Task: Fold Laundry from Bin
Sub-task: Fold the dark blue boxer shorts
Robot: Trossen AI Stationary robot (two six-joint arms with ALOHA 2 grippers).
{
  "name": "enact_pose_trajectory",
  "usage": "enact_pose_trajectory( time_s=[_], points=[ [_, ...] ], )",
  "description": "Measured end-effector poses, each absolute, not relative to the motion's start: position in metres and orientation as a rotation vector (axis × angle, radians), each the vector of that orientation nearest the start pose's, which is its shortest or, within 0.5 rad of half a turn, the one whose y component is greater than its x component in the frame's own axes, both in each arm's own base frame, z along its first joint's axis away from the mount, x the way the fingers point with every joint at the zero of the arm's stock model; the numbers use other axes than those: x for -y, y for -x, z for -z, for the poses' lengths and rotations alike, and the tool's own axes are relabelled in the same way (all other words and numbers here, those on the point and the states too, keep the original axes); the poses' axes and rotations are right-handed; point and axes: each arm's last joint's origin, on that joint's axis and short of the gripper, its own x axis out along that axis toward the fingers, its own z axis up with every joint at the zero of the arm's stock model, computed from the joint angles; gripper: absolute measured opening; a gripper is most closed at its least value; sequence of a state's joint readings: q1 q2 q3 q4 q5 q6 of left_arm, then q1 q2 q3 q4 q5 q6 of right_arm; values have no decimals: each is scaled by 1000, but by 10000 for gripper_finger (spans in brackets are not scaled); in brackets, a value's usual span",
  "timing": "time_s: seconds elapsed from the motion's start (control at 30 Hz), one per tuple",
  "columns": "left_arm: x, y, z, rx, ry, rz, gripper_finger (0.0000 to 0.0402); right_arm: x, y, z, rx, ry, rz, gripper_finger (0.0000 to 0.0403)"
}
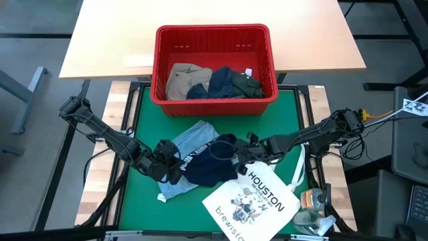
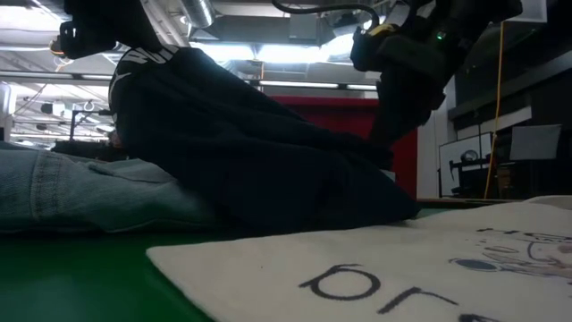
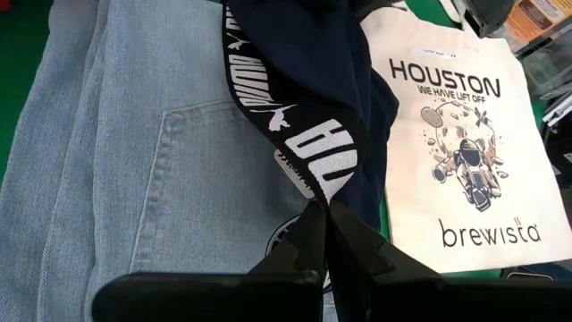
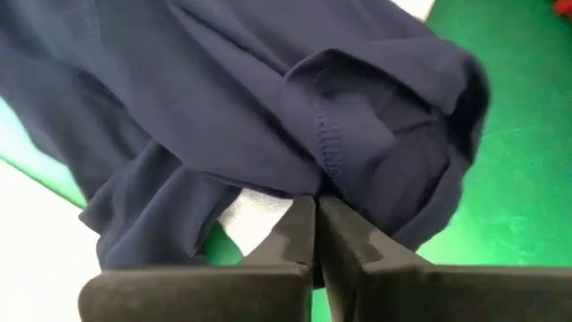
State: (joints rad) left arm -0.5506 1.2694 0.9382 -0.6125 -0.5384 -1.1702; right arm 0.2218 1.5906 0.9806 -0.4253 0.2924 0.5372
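A navy garment (image 1: 208, 166) lies bunched on the green mat (image 1: 281, 114), partly over light blue denim (image 1: 189, 144). Its lower part rests on the mat and on the white HOUSTON tote bag (image 1: 253, 199). My left gripper (image 3: 323, 213) is shut on the garment's lettered waistband, held up at the left (image 2: 147, 67). My right gripper (image 4: 315, 204) is shut on the garment's other side. The red bin (image 1: 214, 33) stands at the mat's far edge with khaki (image 1: 184, 80), navy and dark green garments inside. My left gripper pinches the navy garment's black waistband with white lettering (image 3: 320, 156) between its two fingers, slanting down from the table's left. The band's end is lifted off the denim, and the cloth slopes down from it to the mat. My right gripper pinches a folded edge of the navy garment beside a stitched hem (image 4: 329, 152) between its two fingertips, slanting down from the table's right. How many layers it has I cannot tell. The cloth beyond the fingers sags slack onto the mat.
A light wooden tabletop (image 1: 214, 20) lies behind and under the bin. Small items, among them an orange-labelled container (image 1: 313, 199), sit at the mat's near right corner. Bare green mat shows to the right of the bin's front and along the left side.
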Motion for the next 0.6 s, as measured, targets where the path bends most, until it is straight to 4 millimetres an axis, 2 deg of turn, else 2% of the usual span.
enact_pose_trajectory(
  time_s=[0.13, 0.27, 0.4, 0.6],
  points=[
    [118, -220, -259, -667, 632, -428, 0, -61, -302, -196, -969, -256, 281, 26],
    [119, -221, -266, -616, 648, -388, 0, -61, -294, -213, -940, -294, 228, 7],
    [116, -216, -278, -552, 674, -367, 0, -57, -279, -242, -855, -319, 205, 11],
    [109, -203, -299, -449, 717, -339, 0, -49, -245, -294, -656, -368, 170, 4]
  ],
)
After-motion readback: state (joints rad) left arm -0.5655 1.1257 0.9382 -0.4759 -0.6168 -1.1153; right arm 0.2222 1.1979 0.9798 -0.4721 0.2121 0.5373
